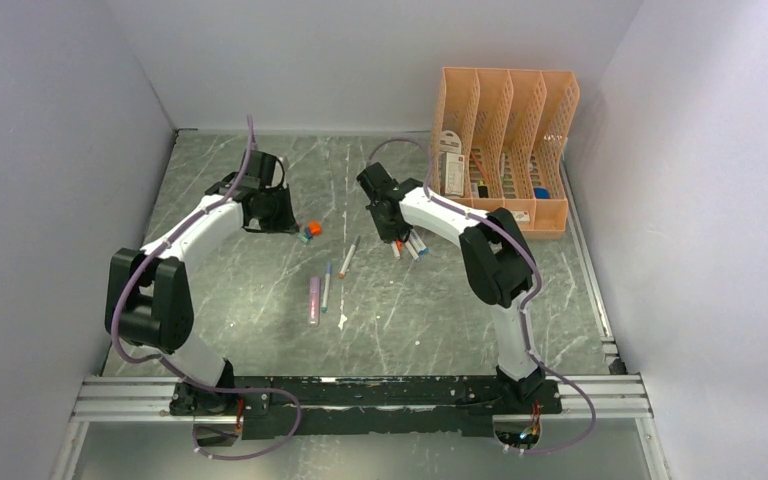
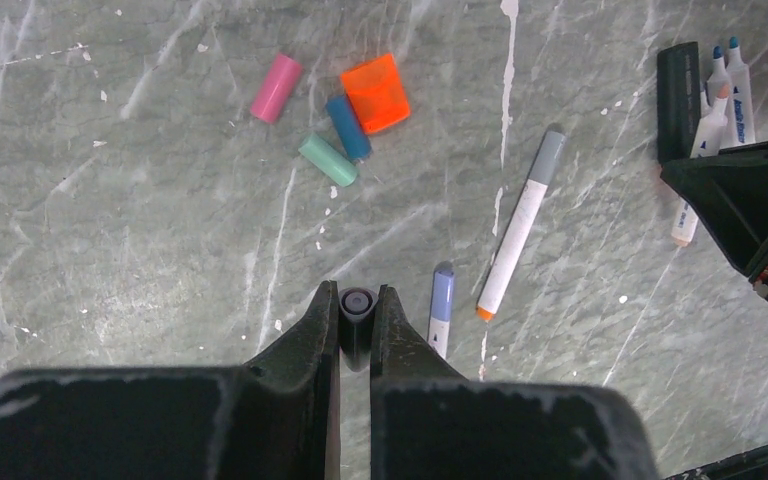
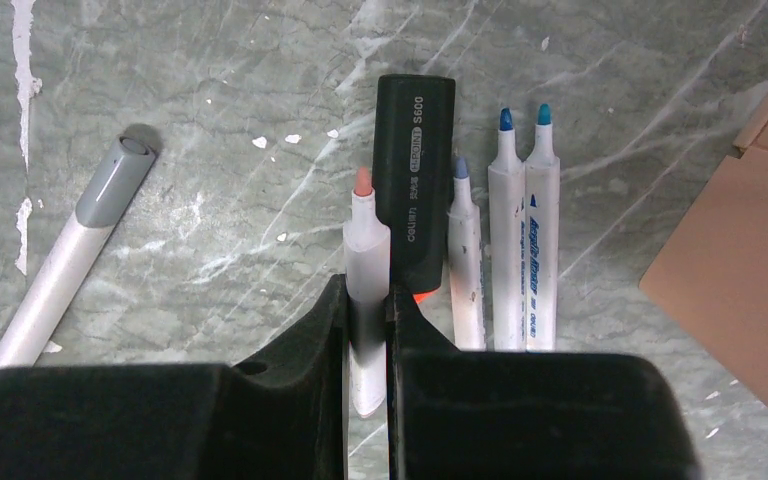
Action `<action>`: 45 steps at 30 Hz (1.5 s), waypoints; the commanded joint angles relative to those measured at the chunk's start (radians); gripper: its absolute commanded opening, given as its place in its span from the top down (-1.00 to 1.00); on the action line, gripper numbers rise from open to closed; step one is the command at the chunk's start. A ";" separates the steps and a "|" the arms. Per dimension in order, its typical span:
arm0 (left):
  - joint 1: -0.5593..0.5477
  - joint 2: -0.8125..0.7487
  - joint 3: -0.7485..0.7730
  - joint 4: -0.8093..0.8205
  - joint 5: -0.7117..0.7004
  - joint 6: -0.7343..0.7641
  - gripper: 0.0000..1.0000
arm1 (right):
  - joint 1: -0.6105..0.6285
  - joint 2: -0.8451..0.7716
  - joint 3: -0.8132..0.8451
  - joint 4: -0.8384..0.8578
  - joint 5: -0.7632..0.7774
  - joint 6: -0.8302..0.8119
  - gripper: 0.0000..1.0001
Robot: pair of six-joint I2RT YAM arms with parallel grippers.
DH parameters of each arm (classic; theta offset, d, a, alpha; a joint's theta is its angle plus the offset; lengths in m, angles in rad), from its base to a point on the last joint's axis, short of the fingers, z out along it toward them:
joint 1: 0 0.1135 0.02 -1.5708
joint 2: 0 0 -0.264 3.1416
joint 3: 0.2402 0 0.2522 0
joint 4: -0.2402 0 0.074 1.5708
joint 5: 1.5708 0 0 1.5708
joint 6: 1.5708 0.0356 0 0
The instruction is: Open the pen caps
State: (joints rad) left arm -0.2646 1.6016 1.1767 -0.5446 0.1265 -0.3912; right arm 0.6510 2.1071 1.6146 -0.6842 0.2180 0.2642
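Observation:
My left gripper is shut on a small purple-grey pen cap, seen end-on and held above the table. Ahead of it lie loose caps: pink, orange, blue and teal. My right gripper is shut on a white pen with a bare orange tip. Beside that pen lie a black marker and three uncapped blue-tipped pens. A grey-capped pen and a pen with a periwinkle cap lie between the arms.
A peach file organiser stands at the back right, close behind the right gripper. A pink-purple highlighter lies mid-table beside the capped pens. Grey walls close in the left and right sides.

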 commanded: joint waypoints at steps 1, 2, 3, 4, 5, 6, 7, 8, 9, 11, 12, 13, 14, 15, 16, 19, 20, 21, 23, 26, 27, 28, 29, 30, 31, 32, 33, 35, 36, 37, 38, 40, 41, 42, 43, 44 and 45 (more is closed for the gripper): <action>-0.001 0.011 -0.006 -0.002 -0.018 0.020 0.82 | -0.003 0.008 0.025 -0.019 0.023 -0.015 0.78; -0.001 0.013 -0.007 0.000 -0.017 0.021 0.82 | -0.003 0.008 0.022 -0.018 0.024 -0.014 0.74; -0.001 0.016 -0.008 0.003 -0.015 0.019 0.82 | -0.003 0.007 0.021 -0.015 0.023 -0.013 0.70; -0.001 0.019 -0.010 0.006 -0.013 0.018 0.82 | -0.003 0.007 0.018 -0.014 0.023 -0.013 0.65; -0.001 0.025 -0.009 0.009 -0.012 0.017 0.82 | -0.004 0.005 0.018 -0.014 0.023 -0.013 0.63; -0.001 0.030 -0.010 0.012 -0.012 0.016 0.82 | -0.003 0.005 0.016 -0.014 0.023 -0.013 0.61; -0.001 0.036 -0.009 0.015 -0.012 0.017 0.82 | -0.003 0.004 0.016 -0.015 0.023 -0.012 0.60; -0.001 0.044 -0.006 0.014 -0.014 0.017 0.83 | -0.002 0.001 0.015 -0.014 0.021 -0.012 0.59; -0.001 0.050 -0.003 0.015 -0.017 0.018 0.82 | -0.003 -0.001 0.012 -0.011 0.021 -0.011 0.56; -0.001 0.064 0.004 0.013 -0.025 0.021 0.82 | -0.003 -0.005 0.012 -0.013 0.019 -0.011 0.52; -0.001 0.070 0.009 0.011 -0.030 0.021 0.82 | -0.003 -0.008 0.012 -0.012 0.018 -0.010 0.50; -0.001 0.077 0.015 0.011 -0.032 0.023 0.82 | -0.003 -0.011 0.010 -0.010 0.017 -0.011 0.48; -0.001 0.084 0.022 0.009 -0.034 0.024 0.82 | -0.003 -0.014 0.008 -0.009 0.015 -0.011 0.47; -0.001 0.092 0.030 0.007 -0.037 0.025 0.82 | -0.002 -0.016 0.007 -0.009 0.015 -0.010 0.46; -0.001 0.103 0.037 0.005 -0.040 0.028 0.82 | -0.002 -0.018 0.005 -0.010 0.014 -0.010 0.46; -0.001 0.129 0.072 -0.008 -0.056 0.029 0.81 | -0.003 -0.043 -0.008 -0.012 0.004 -0.003 0.46; -0.001 0.141 0.084 -0.011 -0.063 0.029 0.81 | -0.003 -0.060 -0.018 -0.011 -0.001 0.001 0.45; -0.001 0.155 0.106 -0.018 -0.069 0.029 0.80 | -0.003 -0.076 -0.029 -0.010 -0.010 0.008 0.45; -0.001 0.188 0.135 -0.024 -0.082 0.029 0.78 | -0.003 -0.131 -0.058 -0.005 -0.030 0.022 0.43; -0.001 0.240 0.178 -0.031 -0.095 0.067 0.73 | 0.004 -0.189 -0.110 0.007 -0.075 0.042 0.41; -0.001 0.256 0.187 -0.031 -0.097 0.067 0.71 | 0.007 -0.205 -0.128 0.015 -0.095 0.047 0.39; -0.001 0.271 0.196 -0.032 -0.099 0.069 0.68 | 0.014 -0.224 -0.154 0.023 -0.111 0.053 0.37; -0.001 0.283 0.205 -0.033 -0.100 0.069 0.66 | 0.021 -0.239 -0.168 0.030 -0.123 0.060 0.36; -0.001 0.295 0.212 -0.033 -0.099 0.069 0.63 | 0.028 -0.252 -0.182 0.035 -0.132 0.068 0.36; -0.001 0.306 0.219 -0.035 -0.098 0.069 0.59 | 0.037 -0.261 -0.193 0.039 -0.142 0.074 0.34; -0.001 0.316 0.223 -0.035 -0.098 0.069 0.54 | 0.045 -0.270 -0.203 0.042 -0.149 0.080 0.34; -0.001 0.322 0.224 -0.033 -0.099 0.068 0.47 | 0.053 -0.277 -0.211 0.044 -0.154 0.085 0.33; -0.001 0.330 0.225 -0.027 -0.097 0.066 0.34 | 0.064 -0.291 -0.223 0.048 -0.163 0.094 0.32; -0.001 0.334 0.226 -0.024 -0.095 0.065 0.32 | 0.070 -0.295 -0.227 0.052 -0.166 0.099 0.32; -0.001 0.339 0.229 -0.021 -0.092 0.064 0.30 | 0.073 -0.296 -0.228 0.054 -0.171 0.100 0.31; -0.001 0.346 0.233 -0.019 -0.089 0.063 0.27 | 0.074 -0.294 -0.226 0.056 -0.175 0.103 0.31; -0.001 0.355 0.245 -0.021 -0.082 0.060 0.22 | 0.080 -0.282 -0.213 0.050 -0.182 0.105 0.31; -0.001 0.357 0.248 -0.021 -0.080 0.059 0.18 | 0.083 -0.276 -0.206 0.051 -0.186 0.105 0.31; -0.001 0.356 0.250 -0.024 -0.079 0.058 0.15 | 0.085 -0.268 -0.200 0.052 -0.193 0.107 0.30; -0.001 0.353 0.253 -0.029 -0.078 0.058 0.13 | 0.088 -0.261 -0.194 0.053 -0.199 0.109 0.30; -0.001 0.349 0.255 -0.034 -0.078 0.060 0.10 | 0.089 -0.254 -0.187 0.056 -0.207 0.112 0.29; -0.001 0.339 0.255 -0.040 -0.080 0.060 0.07 | 0.091 -0.245 -0.179 0.058 -0.217 0.120 0.29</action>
State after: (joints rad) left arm -0.2646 1.9511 1.3926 -0.5690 0.0475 -0.3389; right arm 0.7349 1.8355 1.3968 -0.6430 0.0368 0.3592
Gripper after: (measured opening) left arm 0.442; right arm 0.350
